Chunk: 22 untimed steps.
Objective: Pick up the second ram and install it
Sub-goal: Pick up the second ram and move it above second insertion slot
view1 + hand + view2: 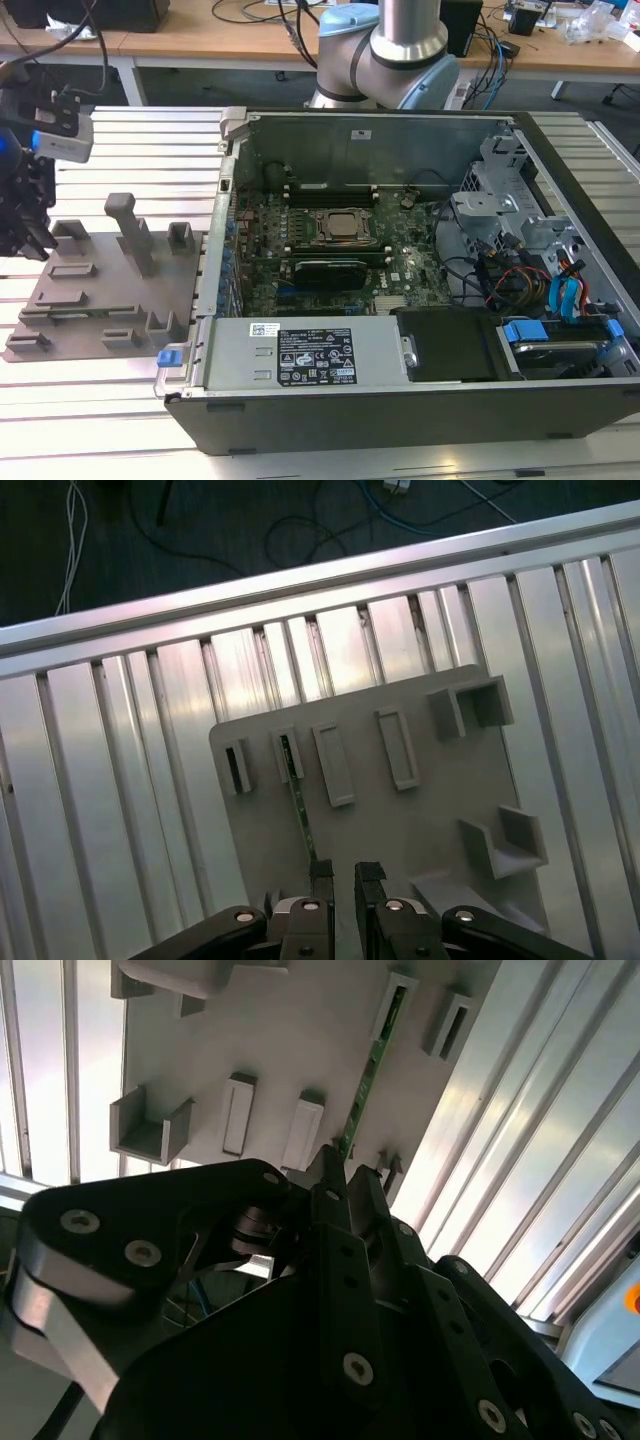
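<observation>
The second ram (301, 802) is a thin green stick standing on edge on the grey holder plate (400, 830), its far end in a small slot block. In the second wrist view the second ram (368, 1072) runs straight toward my fingertips. My gripper (343, 876) hangs over the ram's near end, open by a narrow gap, and one black fingertip (320, 872) sits well above the stick's end. The fingers do not touch it. In the exterior view my gripper (30, 240) is at the far left, above the holder plate (100, 300).
The open computer case (420, 260) lies to the exterior view's right of the plate, its motherboard (330, 250) exposed. Several grey holder blocks (333, 765) and a taller post (130, 230) rise from the plate. Ribbed aluminium table slats (120, 780) surround it.
</observation>
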{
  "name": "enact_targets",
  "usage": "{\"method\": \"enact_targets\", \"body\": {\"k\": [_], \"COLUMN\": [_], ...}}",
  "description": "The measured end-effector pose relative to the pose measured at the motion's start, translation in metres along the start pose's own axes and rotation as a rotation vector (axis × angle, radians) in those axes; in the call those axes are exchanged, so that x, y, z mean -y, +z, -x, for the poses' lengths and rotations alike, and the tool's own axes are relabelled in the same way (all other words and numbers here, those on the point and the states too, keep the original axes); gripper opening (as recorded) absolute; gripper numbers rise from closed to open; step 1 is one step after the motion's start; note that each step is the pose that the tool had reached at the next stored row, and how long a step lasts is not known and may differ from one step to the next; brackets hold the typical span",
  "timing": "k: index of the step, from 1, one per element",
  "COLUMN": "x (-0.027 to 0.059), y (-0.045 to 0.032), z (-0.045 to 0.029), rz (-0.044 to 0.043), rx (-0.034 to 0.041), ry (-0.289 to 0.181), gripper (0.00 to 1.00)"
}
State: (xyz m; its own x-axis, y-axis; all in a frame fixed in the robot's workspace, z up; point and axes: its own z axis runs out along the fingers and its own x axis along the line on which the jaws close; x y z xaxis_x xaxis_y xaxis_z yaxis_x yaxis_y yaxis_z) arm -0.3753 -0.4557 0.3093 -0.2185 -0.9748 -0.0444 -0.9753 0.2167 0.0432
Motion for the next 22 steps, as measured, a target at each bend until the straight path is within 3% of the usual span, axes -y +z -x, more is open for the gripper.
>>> {"method": "enact_targets", "body": {"k": [14,18,19,21,22], "x": [0.0011,0.0036,0.0049,0.0067,0.0084], "y": [0.0225,0.0323,0.0349,0.0417,0.0442], "z": [-0.0016,-0.0073,-0.0072,-0.0072,-0.0070], "rz": [0.0000,0.0003,0.0007,0.0032,0.0023], "rx": [0.0000,-0.0006,-0.0018,-0.0083,-0.0232], "ry": [0.000,-0.006,-0.020,-0.092,-0.124], "gripper": [0.24,0.24,0.24,0.24,0.24]}}
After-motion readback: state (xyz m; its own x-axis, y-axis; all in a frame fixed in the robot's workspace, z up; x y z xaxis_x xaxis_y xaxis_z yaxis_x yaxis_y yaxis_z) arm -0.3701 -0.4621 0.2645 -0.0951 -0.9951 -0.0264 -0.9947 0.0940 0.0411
